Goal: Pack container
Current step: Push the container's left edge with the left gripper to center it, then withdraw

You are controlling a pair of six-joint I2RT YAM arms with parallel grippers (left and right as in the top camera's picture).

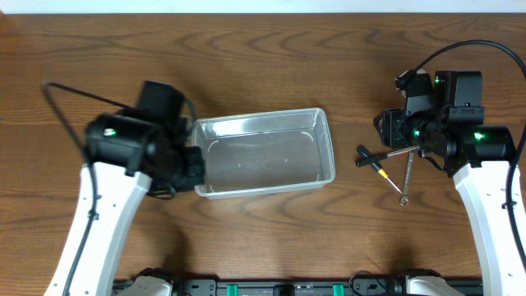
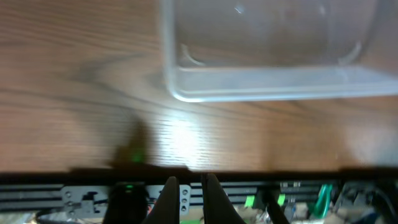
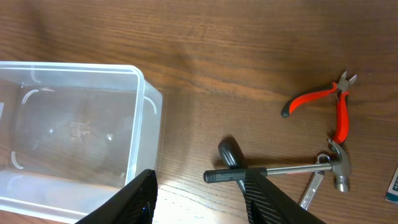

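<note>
The clear plastic container (image 1: 261,118) stands empty in the middle of the table. It also shows in the left wrist view (image 2: 280,84) and in the right wrist view (image 3: 135,134). My left gripper (image 1: 196,164) is at the container's left end; its fingers (image 2: 189,194) are together, hold nothing and are off the bin. My right gripper (image 1: 385,128) is open and empty (image 3: 199,194), above the tools. A hammer (image 3: 292,168), a black-handled screwdriver (image 3: 229,151), a wrench (image 3: 313,187) and red pliers (image 3: 323,99) lie to the right.
In the overhead view the hammer (image 1: 398,152), screwdriver (image 1: 370,161) and wrench (image 1: 407,178) lie crossed just below the right gripper. A blue-and-white box (image 3: 393,183) peeks in at the right edge. The table's front edge and rail (image 2: 280,186) lie behind the left fingers.
</note>
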